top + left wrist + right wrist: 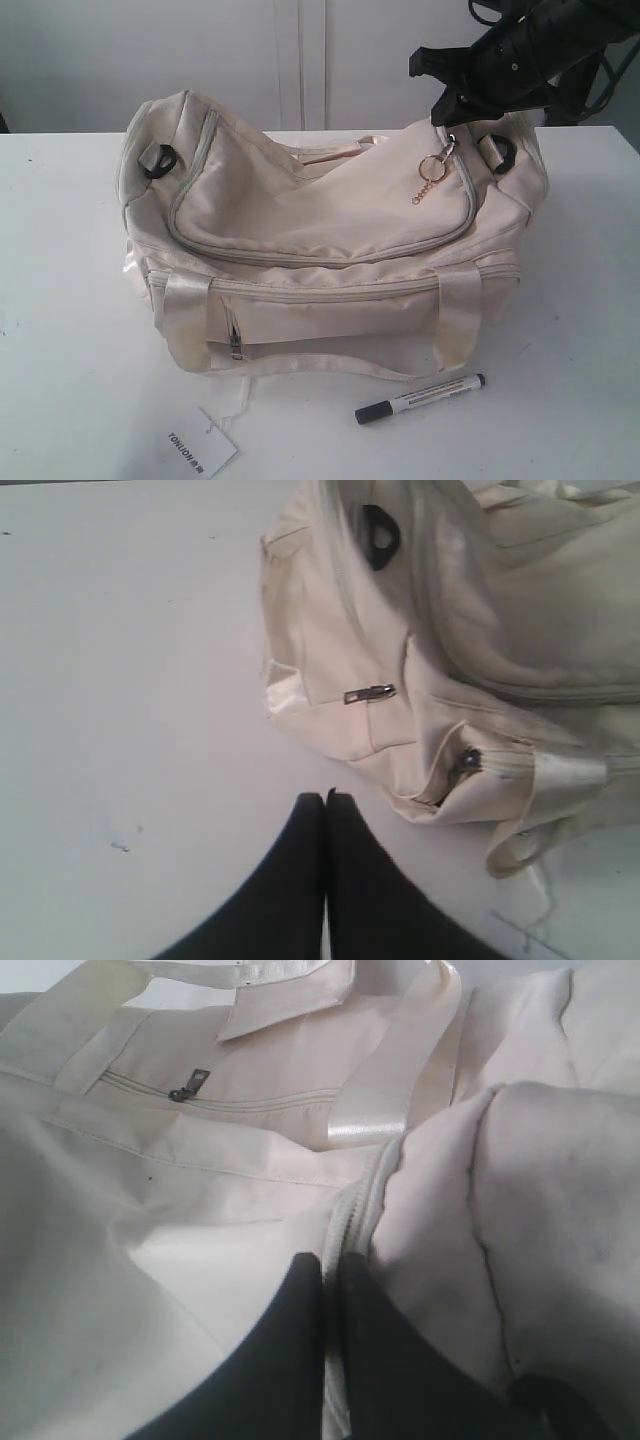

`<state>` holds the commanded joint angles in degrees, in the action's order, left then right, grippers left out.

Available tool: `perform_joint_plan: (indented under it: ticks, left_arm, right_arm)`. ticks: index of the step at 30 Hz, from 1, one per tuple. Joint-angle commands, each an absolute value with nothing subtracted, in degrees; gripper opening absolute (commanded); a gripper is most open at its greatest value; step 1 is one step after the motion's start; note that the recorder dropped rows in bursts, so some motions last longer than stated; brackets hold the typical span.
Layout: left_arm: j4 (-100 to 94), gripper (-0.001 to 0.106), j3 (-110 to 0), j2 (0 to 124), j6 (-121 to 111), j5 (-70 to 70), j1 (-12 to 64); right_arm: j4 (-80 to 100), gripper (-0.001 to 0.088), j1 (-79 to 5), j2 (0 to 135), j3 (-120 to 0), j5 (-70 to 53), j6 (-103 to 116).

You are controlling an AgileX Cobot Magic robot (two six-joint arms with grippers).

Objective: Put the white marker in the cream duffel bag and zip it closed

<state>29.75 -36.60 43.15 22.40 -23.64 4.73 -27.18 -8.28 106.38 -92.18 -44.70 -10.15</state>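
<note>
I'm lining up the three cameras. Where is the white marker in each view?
Exterior view: the marker lies on the table in front of the bag, lower right of the picture.
Left wrist view: not in it.
Right wrist view: not in it.
Shared landmark: the cream bag, seen in all three.

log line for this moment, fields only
cream duffel bag: top zipper looks closed | white marker: on table in front of bag | right hand: shut at top zipper | left hand: shut, empty, beside bag

Open table (560, 330) flanks the white marker (420, 398); cream duffel bag (330, 220) behind.
</note>
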Motion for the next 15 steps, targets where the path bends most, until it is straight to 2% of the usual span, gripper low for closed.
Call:
perform_joint_plan:
  ticks: [10,15]
  left_arm:
    - [53.9,0.000,-41.4,56.0,46.4,-27.8,4.7]
    - [57.0,0.000,-44.1,60.1,49.9,-28.5,7.6]
  right_arm:
    - [-27.2,0.0000,-8.3,106.4,-92.2,-44.6,-10.2]
    - [-27.2,0.0000,-8.3,106.4,-92.2,-44.6,-10.2]
